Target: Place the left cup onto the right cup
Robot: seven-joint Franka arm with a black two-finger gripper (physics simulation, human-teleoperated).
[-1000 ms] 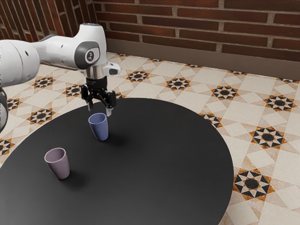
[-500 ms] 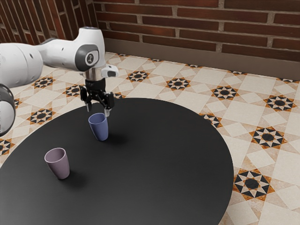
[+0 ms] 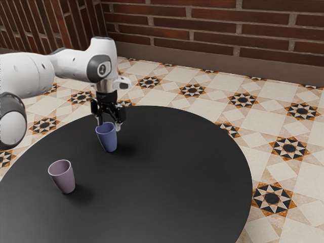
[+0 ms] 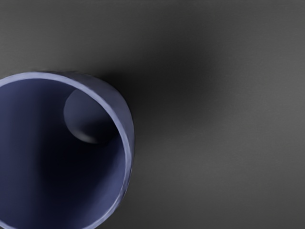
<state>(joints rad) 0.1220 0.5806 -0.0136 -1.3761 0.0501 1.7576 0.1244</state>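
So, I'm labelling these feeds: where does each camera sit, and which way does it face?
Exterior view: raised beside the arm, looking down across the table toward the brick wall; shows arm and open gripper above the blue cup.
Wrist view: mounted at the wrist, looking down into the blue cup on the table.
Shared: both see the blue cup and table.

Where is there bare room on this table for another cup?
The wide stretch of black table on the exterior view's right of the blue cup is bare. Crowded: at the blue cup under the tool, and near the purple cup.
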